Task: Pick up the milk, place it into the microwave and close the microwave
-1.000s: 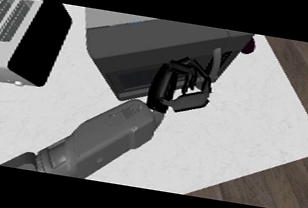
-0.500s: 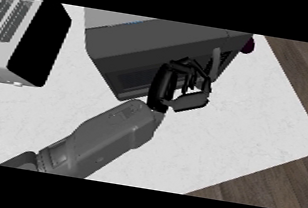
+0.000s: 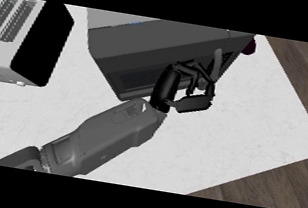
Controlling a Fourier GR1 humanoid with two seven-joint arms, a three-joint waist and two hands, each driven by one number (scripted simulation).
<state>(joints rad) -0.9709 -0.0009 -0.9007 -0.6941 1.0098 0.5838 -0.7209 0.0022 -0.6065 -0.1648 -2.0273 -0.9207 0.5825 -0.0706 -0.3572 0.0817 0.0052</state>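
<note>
The dark grey microwave (image 3: 159, 41) stands at the back middle of the white counter (image 3: 257, 132), and its front door (image 3: 135, 77) looks closed. No milk shows in the head view. My left hand (image 3: 191, 101) is up against the right part of the microwave's front, with its fingers (image 3: 208, 74) bent at the door. The grey forearm (image 3: 107, 139) runs in from the lower left. My right hand does not show.
A white toaster (image 3: 7, 37) with a black side panel (image 3: 43, 45) sits at the back left. A small dark red object (image 3: 250, 48) peeks out at the microwave's far right corner. The counter's edge (image 3: 266, 169) runs diagonally at the right, with wooden floor beyond.
</note>
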